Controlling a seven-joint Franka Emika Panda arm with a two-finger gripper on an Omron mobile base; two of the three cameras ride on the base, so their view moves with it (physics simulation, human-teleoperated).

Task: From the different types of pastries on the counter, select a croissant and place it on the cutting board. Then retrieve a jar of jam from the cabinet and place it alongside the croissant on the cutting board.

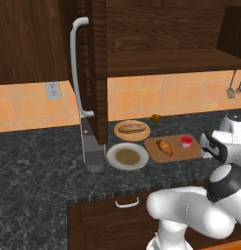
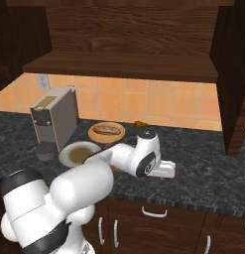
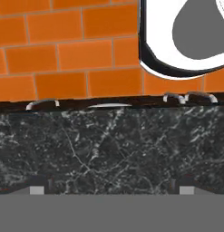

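Left base view: croissant (image 1: 165,147) and jar of jam (image 1: 187,141) share the cutting board (image 1: 153,145) | cabinet (image 1: 95,68) door open | gripper (image 3: 109,189) beside board, fingers spread, holding nothing.

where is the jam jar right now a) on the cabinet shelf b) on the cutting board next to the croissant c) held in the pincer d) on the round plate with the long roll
b: in the left base view the red-lidded jar of jam stands on the cutting board, just to the right of the croissant; the long roll lies alone on its tan plate.
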